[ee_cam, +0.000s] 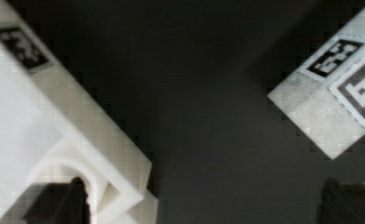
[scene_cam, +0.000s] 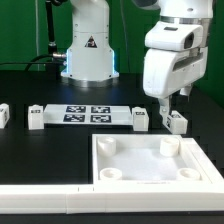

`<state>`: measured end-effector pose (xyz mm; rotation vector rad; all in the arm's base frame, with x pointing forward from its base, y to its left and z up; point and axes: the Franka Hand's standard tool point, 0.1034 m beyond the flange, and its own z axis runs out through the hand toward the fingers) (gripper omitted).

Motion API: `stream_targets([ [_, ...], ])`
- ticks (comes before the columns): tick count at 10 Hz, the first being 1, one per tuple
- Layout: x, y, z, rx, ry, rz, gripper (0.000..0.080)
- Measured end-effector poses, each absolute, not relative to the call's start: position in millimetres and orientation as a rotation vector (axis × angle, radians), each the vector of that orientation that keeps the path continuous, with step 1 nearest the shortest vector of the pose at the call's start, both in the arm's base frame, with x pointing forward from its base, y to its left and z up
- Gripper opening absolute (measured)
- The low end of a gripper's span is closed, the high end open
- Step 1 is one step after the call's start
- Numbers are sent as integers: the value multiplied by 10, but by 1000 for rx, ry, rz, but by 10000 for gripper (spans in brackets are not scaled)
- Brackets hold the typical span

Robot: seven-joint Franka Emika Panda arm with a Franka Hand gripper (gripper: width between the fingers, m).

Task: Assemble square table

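Observation:
The square table top (scene_cam: 150, 160), a white slab with a raised rim and round corner sockets, lies at the front on the exterior view's right. A short white tagged leg (scene_cam: 177, 122) lies just behind it. My gripper (scene_cam: 171, 104) hangs open above the gap between that leg and the table top. In the wrist view the table top's corner runs down to one dark finger (ee_cam: 54, 200). The gap between the fingers holds only dark table, so my gripper (ee_cam: 205, 205) holds nothing. Two more legs (scene_cam: 139, 118) (scene_cam: 37, 118) lie at either end of the marker board (scene_cam: 85, 113).
A fourth leg (scene_cam: 3, 113) sits at the exterior view's left edge. A long white bar fence (scene_cam: 40, 195) runs along the front left. The arm's base (scene_cam: 88, 50) stands behind the marker board. A tagged white piece (ee_cam: 348, 85) is cut off at the wrist view's edge.

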<state>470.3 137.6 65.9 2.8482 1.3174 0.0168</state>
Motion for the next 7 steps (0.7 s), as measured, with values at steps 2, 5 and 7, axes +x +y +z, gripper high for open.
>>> stream_targets([
  [2,4531,1390,596,3040,797,-32,649],
  [5,4423,1513,529,3128,362,-52,649],
  [7,4404,1514,529,3130,312,-100,649],
])
